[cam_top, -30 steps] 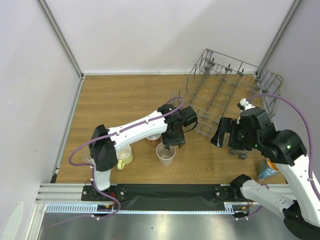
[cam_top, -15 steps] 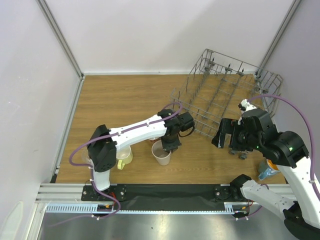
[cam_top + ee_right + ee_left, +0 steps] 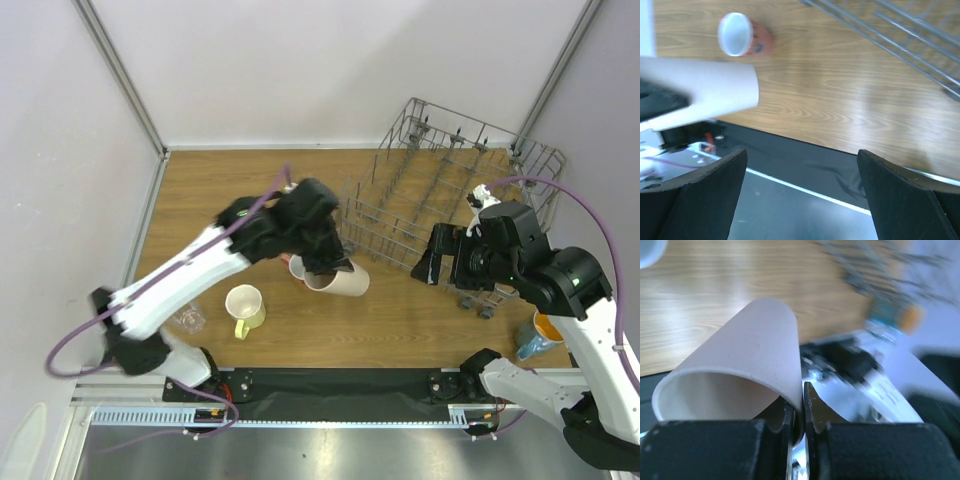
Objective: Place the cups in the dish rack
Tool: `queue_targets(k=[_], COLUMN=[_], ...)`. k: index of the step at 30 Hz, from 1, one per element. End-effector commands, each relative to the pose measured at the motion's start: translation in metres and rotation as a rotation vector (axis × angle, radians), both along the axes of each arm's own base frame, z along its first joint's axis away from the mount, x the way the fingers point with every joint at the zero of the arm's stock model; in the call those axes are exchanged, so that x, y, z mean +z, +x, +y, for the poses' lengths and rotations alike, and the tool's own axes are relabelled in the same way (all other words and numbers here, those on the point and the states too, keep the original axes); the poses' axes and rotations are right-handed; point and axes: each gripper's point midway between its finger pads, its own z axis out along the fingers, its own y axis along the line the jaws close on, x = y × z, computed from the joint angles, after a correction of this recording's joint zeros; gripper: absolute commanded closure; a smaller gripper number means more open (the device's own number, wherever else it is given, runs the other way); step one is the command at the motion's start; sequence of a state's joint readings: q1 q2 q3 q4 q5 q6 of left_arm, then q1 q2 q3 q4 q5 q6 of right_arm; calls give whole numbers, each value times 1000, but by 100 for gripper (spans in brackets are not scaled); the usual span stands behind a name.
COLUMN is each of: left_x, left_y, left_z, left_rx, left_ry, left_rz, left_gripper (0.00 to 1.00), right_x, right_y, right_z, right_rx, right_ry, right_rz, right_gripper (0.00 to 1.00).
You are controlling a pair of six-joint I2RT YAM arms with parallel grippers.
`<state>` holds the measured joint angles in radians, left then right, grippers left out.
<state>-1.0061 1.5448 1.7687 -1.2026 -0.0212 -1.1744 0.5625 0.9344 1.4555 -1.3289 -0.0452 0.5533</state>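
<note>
My left gripper [image 3: 322, 268] is shut on the rim of the beige handleless cup [image 3: 345, 281] and holds it tipped on its side above the table, just left of the dish rack [image 3: 450, 190]. In the left wrist view the fingers pinch the cup wall [image 3: 755, 355]. The salmon-pink mug [image 3: 296, 267] stands on the table beside it, half hidden; it also shows in the right wrist view [image 3: 742, 35]. The pale yellow mug [image 3: 245, 307] and the small clear glass [image 3: 188, 318] stand at the near left. My right gripper [image 3: 438, 262] is open and empty by the rack's near side.
The blue tumbler [image 3: 528, 344] lies at the near right and is orange inside [image 3: 546, 327]. The rack fills the far right corner against the wall. A black strip [image 3: 330, 383] runs along the table's near edge.
My left arm has risen and swung, lifting the beige cup off the table and tipping it on its side. The yellow mug is now uncovered. The right gripper shifted slightly left.
</note>
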Motion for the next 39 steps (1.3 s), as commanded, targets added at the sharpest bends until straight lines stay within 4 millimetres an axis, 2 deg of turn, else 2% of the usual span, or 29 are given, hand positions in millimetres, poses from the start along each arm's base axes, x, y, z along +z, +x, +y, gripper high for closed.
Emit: queue_targets(k=[1, 3, 4, 5, 6, 7, 8, 9, 10, 11, 15, 17, 18, 20, 21, 23, 24, 28, 33, 34, 35, 39], left_x=[60, 82, 106, 118, 133, 163, 158, 173, 197, 188, 222, 227, 240, 244, 255, 258, 266, 267, 256, 260, 254, 249], left_y=[-21, -34, -31, -41, -42, -41, -41, -45, -42, -40, -38, -33, -34, -32, -35, -34, -38, -36, -32, -33, -31, -28], left_z=[-4, 9, 3, 13, 13, 10, 11, 20, 23, 22, 33, 34, 37, 33, 35, 30, 33, 29, 23, 26, 25, 21], left_rx=[-131, -155, -179, -198, -214, -233, -232, -222, -197, -183, -138, -103, -101, -105, -116, -124, -139, -145, -134, -125, -118, -111], left_ry=[-271, -368, -471, -543, -616, -746, -782, -847, -948, -962, -1142, -1181, -1230, -1265, -1316, -1356, -1392, -1407, -1433, -1465, -1465, -1467], left_rz=[-82, -111, -190, -235, -293, -394, -417, -468, -538, -543, -675, -697, -732, -739, -767, -764, -790, -789, -747, -753, -743, -717], left_gripper=[100, 100, 100, 100, 100, 100, 100, 100, 100, 100, 100, 100, 99, 100, 100, 100, 100, 100, 100, 99, 100, 100], right_x=[45, 61, 70, 79, 105, 117, 118, 141, 151, 162, 183, 194, 196, 201, 200, 200, 200, 198, 209, 209, 209, 213], right_y=[3, 6, 6, 6, 4, 1, 3, 3, -2, -1, 0, 1, 1, 5, 8, 11, 12, 15, 18, 19, 21, 23], right_z=[21, 30, 32, 34, 36, 37, 39, 41, 40, 44, 59, 67, 70, 76, 78, 84, 84, 87, 83, 83, 84, 83], right_rx=[44, 47, 45, 36, 49, 52, 47, 41, 48, 64, 120, 156, 169, 182, 183, 195, 195, 192, 172, 168, 166, 161], right_ry=[167, 239, 271, 315, 404, 455, 486, 576, 621, 667, 760, 807, 823, 852, 854, 867, 873, 902, 933, 937, 939, 950], right_rz=[-108, -139, -162, -184, -282, -330, -351, -411, -447, -480, -490, -502, -505, -501, -494, -482, -482, -483, -538, -542, -544, -556], right_gripper=[0, 0, 0, 0, 0, 0, 0, 0, 0, 0, 0, 0, 0, 0, 0, 0, 1, 0, 1, 1, 2, 6])
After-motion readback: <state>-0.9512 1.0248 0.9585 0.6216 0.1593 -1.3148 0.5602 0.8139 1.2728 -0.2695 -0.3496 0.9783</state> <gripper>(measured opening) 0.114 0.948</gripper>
